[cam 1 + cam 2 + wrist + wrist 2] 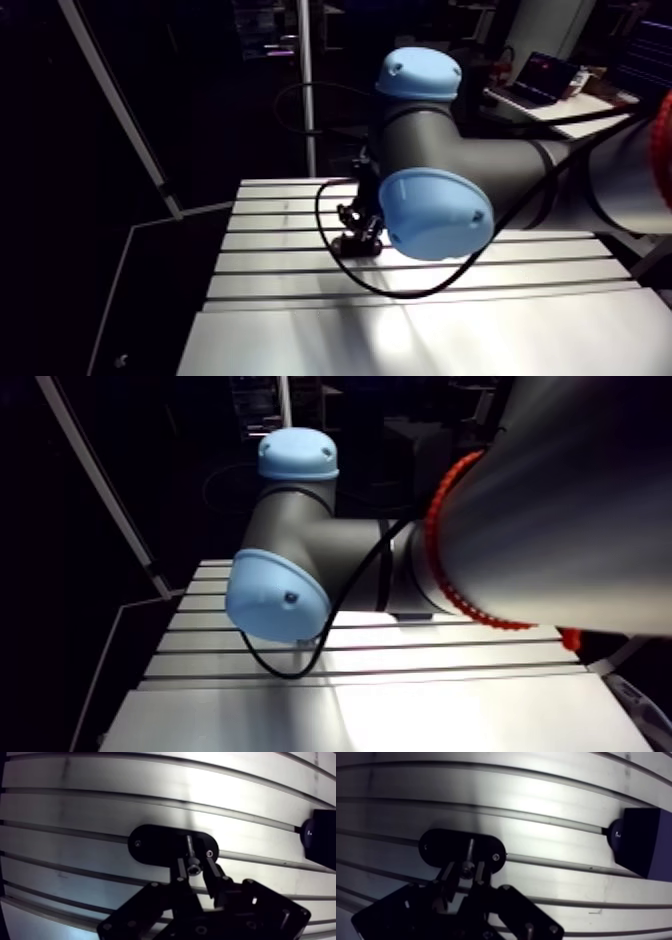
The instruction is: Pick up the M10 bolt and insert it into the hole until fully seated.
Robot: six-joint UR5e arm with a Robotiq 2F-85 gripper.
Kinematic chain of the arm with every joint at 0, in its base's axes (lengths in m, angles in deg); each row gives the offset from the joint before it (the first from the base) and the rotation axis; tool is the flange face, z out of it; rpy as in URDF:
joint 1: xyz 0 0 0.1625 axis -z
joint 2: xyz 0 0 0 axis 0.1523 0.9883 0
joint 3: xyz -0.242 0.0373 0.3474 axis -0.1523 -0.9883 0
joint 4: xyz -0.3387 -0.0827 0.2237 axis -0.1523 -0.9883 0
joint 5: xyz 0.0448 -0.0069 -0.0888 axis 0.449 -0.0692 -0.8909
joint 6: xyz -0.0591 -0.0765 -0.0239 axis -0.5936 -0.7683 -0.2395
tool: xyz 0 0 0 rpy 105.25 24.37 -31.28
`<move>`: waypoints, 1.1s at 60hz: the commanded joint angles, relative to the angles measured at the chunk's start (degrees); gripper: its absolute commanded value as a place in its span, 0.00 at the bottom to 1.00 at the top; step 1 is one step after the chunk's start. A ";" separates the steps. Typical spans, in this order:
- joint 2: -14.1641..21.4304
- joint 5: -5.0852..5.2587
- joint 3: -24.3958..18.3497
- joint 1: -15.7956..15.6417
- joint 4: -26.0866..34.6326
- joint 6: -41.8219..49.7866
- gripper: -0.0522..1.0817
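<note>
In the wrist view my gripper [194, 866] is shut on the M10 bolt [191, 852], a slim metal bolt with a socket head pinched between the two fingertips. Its shank points away from the gripper onto a black oval plate [150, 846] that lies on the slotted table [100, 797]. The shank's tip meets the plate near its middle; I cannot see the hole itself. A small screw [209, 853] shows at the plate's end beside the bolt. In the arm view the gripper [358, 236] stands low over the table, partly hidden behind the blue-capped joint [433, 214].
A dark blue block [647, 842] with a round black knob [616, 834] sits on the table off to the side of the gripper, well apart from the oval plate. Long slots run across the aluminium surface. The table's edge [215, 262] drops into darkness.
</note>
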 commanded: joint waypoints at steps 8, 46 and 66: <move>-0.05 0.00 0.00 0.00 0.00 0.00 0.67; 0.21 0.32 -0.33 0.09 0.00 0.18 0.77; 1.65 0.36 -2.47 -0.35 1.89 0.60 0.88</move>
